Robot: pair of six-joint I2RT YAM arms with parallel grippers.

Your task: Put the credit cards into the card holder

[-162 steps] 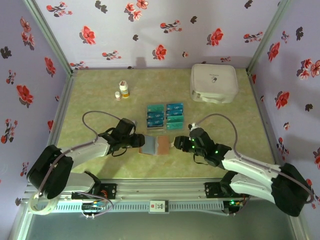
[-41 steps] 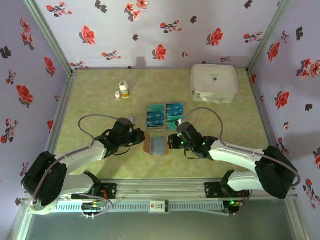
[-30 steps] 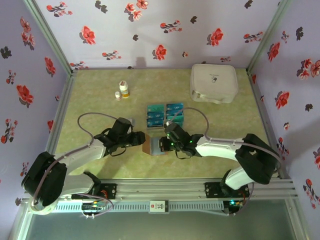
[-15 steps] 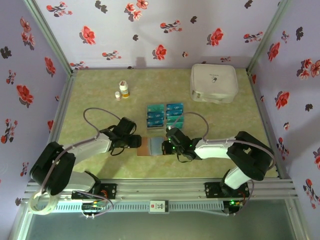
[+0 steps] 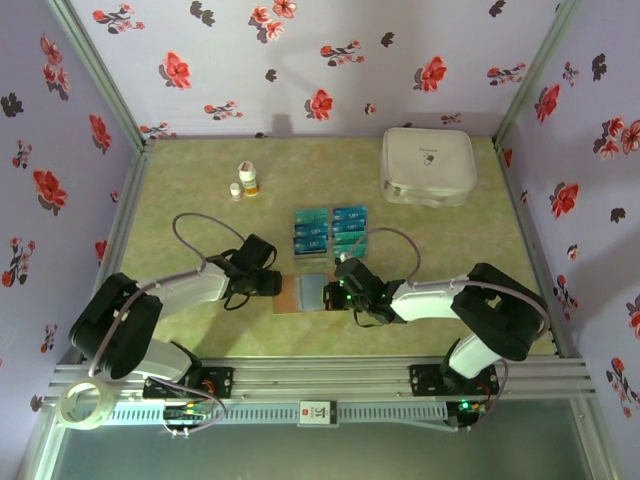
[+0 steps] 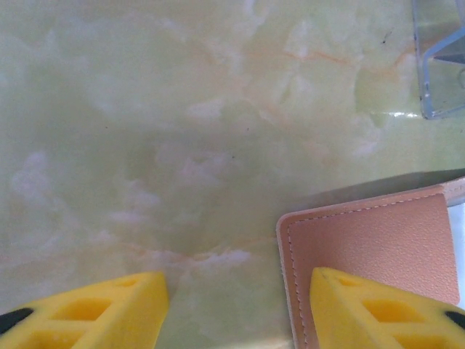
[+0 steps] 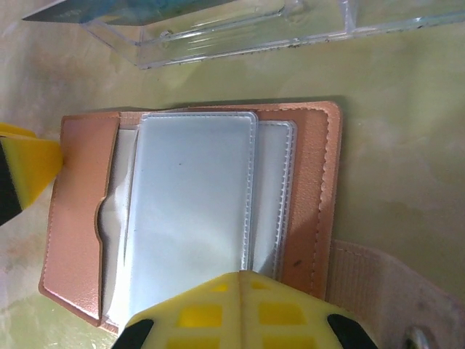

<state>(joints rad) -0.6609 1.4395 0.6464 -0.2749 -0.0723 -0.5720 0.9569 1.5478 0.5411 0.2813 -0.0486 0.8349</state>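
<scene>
Right wrist view: the card holder (image 7: 189, 218) lies open on the desk (image 7: 407, 167) with its clear sleeves up. My right claw (image 7: 240, 291) is closed, seemingly pressing the holder's right side. My left claw (image 6: 236, 313) is spread open astride the holder's left flap. The credit cards (image 5: 330, 232) sit in a clear tray (image 7: 218, 33) just beyond the holder. If either claw lifts carelessly, I judge the flap could fold shut or the holder skid.

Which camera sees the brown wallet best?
The right wrist view: the card holder lies open, its clear plastic sleeves plain to see. The left wrist view catches one brown corner, and the top view shows it small, with little detail.
</scene>
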